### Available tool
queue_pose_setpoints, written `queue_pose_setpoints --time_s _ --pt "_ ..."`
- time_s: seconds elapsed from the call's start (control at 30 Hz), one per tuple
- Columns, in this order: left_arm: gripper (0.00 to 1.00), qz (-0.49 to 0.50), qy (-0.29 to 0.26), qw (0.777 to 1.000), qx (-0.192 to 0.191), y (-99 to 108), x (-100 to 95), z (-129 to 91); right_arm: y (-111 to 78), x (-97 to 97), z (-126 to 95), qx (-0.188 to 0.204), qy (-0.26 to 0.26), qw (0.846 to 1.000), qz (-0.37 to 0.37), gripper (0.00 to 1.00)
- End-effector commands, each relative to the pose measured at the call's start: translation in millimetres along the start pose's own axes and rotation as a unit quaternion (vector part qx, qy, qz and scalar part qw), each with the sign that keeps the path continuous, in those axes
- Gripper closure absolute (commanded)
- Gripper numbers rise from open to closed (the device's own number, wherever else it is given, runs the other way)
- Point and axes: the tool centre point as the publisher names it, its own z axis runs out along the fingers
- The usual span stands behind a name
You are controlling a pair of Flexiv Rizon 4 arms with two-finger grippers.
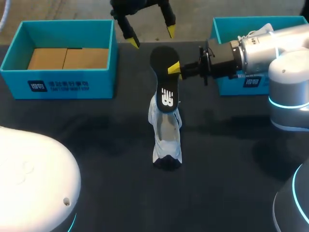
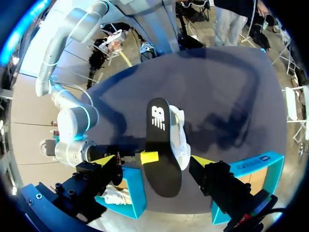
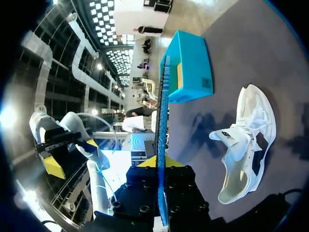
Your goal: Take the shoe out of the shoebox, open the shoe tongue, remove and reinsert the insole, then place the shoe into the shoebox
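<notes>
The right gripper (image 1: 175, 68) is closed on the black insole (image 1: 164, 82), pinching it by one long edge near its far end, and holds it in the air over the white shoe (image 1: 166, 137). The shoe lies on the dark table (image 1: 96, 145), about midway between the blue shoebox (image 1: 63, 77) at the left and the other shoebox (image 1: 227, 24) at the right, under the near end of the insole. The long axis of the insole and that of the shoe run nearly along one line, from the far side of the table towards the robot, so I judge that the insole only has to go down into the opening, and the right arm is the nearer one for this. The left gripper (image 1: 150, 37) is open and holds nothing; it hangs beyond the far end of the insole, apart from it. The insole is thin and flat, with a white logo on its face. The shoe has its tongue pulled out and its mouth wide open; which end is the toe I cannot tell
</notes>
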Motion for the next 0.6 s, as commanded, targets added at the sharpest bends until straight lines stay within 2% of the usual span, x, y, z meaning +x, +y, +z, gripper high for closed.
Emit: queue_pose_setpoints --time_s 0.03,0.27,0.6 --pt "0.0 0.002 0.085 0.996 -0.003 6.9 -9.0 2.5 1.4 0.9 4.1 -0.001 -0.001 1.0 -0.001 1.0" --pt "0.0 0.005 0.084 0.996 -0.008 8.7 -17.5 2.9 1.4 1.5 5.8 -0.002 -0.001 1.0 -0.001 1.0" --pt "0.0 0.012 0.077 0.997 -0.017 10.0 -16.6 1.3 0.9 4.5 5.3 -0.003 -0.003 1.0 -0.003 1.0"
